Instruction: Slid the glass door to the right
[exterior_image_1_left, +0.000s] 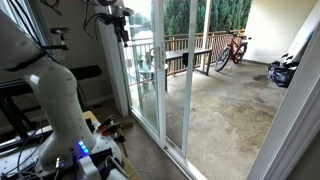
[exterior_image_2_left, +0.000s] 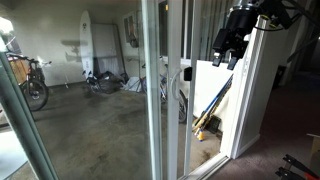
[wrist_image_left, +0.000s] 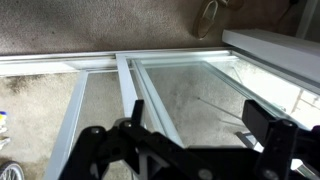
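Concrete patio floor (exterior_image_1_left: 215, 108) beyond glass door (exterior_image_1_left: 147, 85); bicycle (exterior_image_1_left: 232, 50) outside; jaws apart, empty, high near door frame.

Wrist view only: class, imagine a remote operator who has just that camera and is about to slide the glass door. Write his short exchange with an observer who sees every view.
Operator: How high up the glass door is my gripper?
Observer: High. In an exterior view the gripper hangs beside the upper part of the glass door, well above the floor.
Operator: What lies outside, beyond the glass?
Observer: A patio, where a red bicycle stands at the far end by the railing.
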